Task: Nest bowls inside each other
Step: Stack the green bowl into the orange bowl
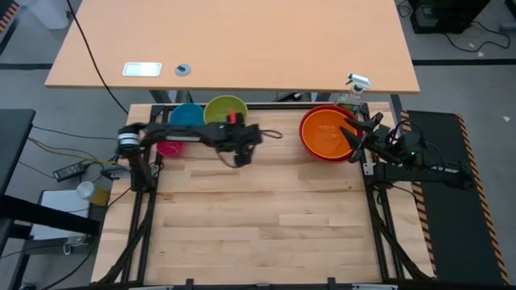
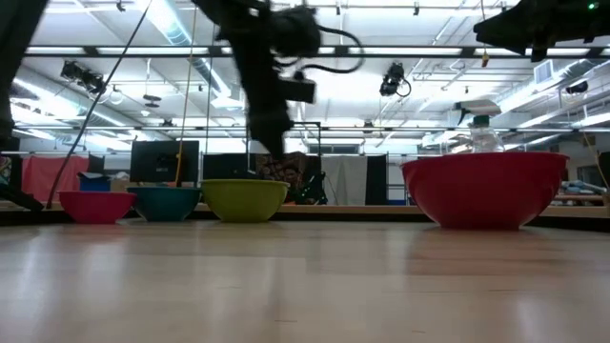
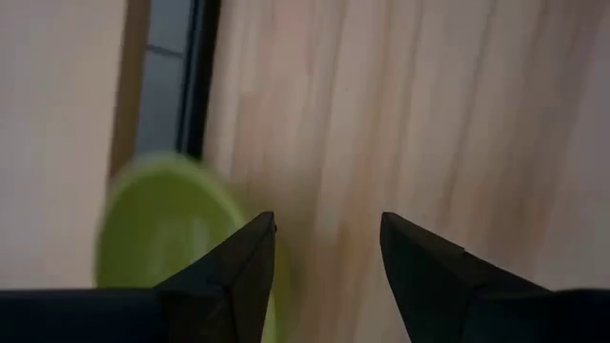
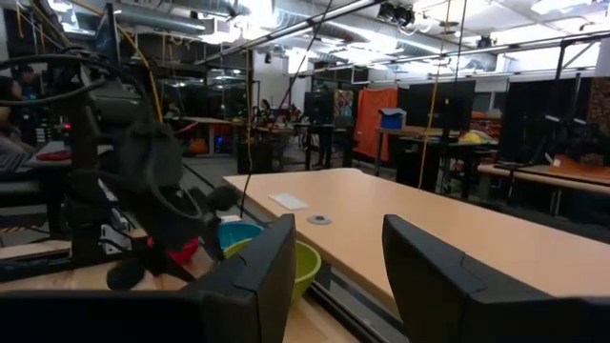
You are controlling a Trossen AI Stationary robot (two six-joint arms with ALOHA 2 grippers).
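Observation:
Along the table's far edge stand a pink bowl (image 1: 168, 147), a blue bowl (image 1: 186, 114) and a lime green bowl (image 1: 226, 108), each on its base. At the far right an orange bowl (image 1: 326, 135) sits inside the red bowl (image 2: 486, 189). My left gripper (image 1: 242, 156) hangs open above the table, just on the near side of the green bowl (image 3: 157, 229), with nothing between its fingers. My right gripper (image 4: 338, 229) is open too. It is raised at the table's right edge by the red bowl and points level toward the left.
A clear spray bottle (image 1: 355, 87) stands behind the red bowl at the far right corner. A second, larger table (image 1: 242, 40) lies beyond the far edge. The wooden tabletop (image 1: 258, 217) stretches bare toward the near edge.

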